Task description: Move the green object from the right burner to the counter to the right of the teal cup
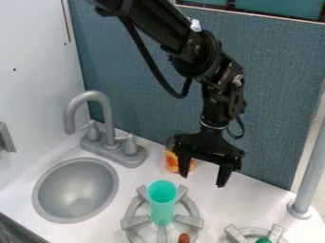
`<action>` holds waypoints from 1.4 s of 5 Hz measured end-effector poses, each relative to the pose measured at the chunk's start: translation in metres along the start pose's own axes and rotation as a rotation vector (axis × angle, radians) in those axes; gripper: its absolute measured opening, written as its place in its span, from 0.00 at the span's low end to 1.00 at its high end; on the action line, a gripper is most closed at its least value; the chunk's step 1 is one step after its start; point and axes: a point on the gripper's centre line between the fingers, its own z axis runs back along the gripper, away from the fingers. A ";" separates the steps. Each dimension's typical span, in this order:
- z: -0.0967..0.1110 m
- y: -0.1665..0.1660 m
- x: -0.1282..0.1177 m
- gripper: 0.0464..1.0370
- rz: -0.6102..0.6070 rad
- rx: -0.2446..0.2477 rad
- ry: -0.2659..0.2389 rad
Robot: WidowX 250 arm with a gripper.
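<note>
Turquoise plastic, by the look of it, is forming the tall cup that you are seeing upright on the grey burner, its open mouth facing up. You are probably dealing with something light and fairly stiff, its smooth wall perhaps slipping under a loose pinch and its height making it tippy; the upper sides, just below the rim, are offering your best hold. Behind it, an orange-and-yellow container is standing near the blue partition, partly hidden by the gripper; it is likely feeling heavier and rigid if full, best taken around its middle. Your gripper is hanging above the surface, spread wide and holding nothing. Farther out, a reddish-brown item is sitting at the burner's near side, the sink and faucet are lying left, and a second burner is bearing something green.
</note>
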 end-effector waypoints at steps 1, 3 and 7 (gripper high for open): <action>-0.012 0.002 -0.006 0.96 -0.003 0.017 0.034; -0.011 -0.026 -0.039 0.96 -0.131 -0.013 0.019; -0.009 -0.102 -0.075 0.96 -0.401 -0.070 -0.003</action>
